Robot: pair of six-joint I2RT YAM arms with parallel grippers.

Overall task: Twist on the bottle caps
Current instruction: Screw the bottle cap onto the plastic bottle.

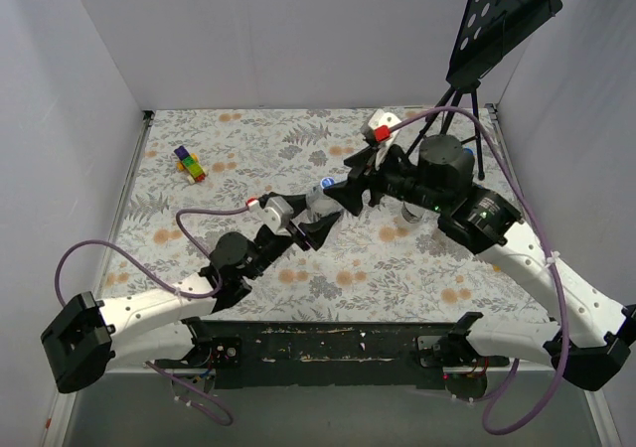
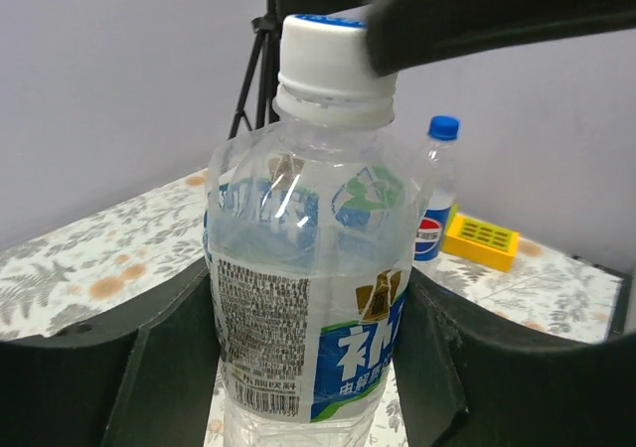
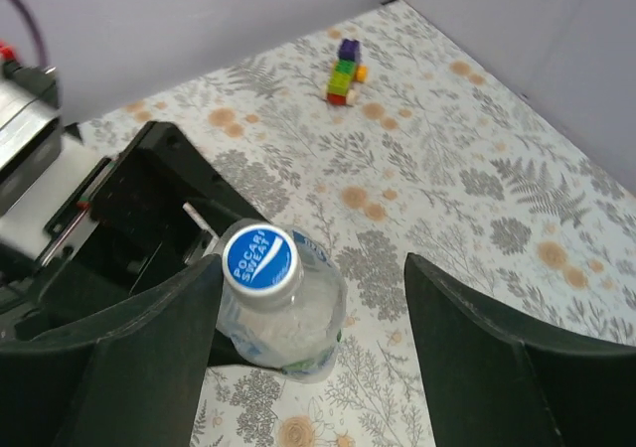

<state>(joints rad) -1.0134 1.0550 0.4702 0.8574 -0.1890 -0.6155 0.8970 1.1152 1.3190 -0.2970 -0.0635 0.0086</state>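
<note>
A: Clear water bottle (image 2: 298, 298): why is it held like that?
B: It is clamped upright at the label by the left gripper (image 2: 308, 368). This is judged to be so the body is kept from spinning while the blue-topped white cap (image 3: 260, 258) is turned from above.
A: Right gripper (image 3: 313, 268)?
B: Spread wide and set astride the neck. Nothing is gripped by it yet.
A: Cap relative to it?
B: The cap is seated on the bottle mouth (how far it is threaded cannot be told). In the right wrist view it is offset to 9 o'clock of the gap and seemingly touched by that finger. The 3 o'clock finger is well apart.
A: Elsewhere?
B: In the left wrist view a capped Pepsi bottle (image 2: 435, 204) is seen at 2 o'clock of the held bottle, with a yellow block (image 2: 482, 240) just beside it.
</note>
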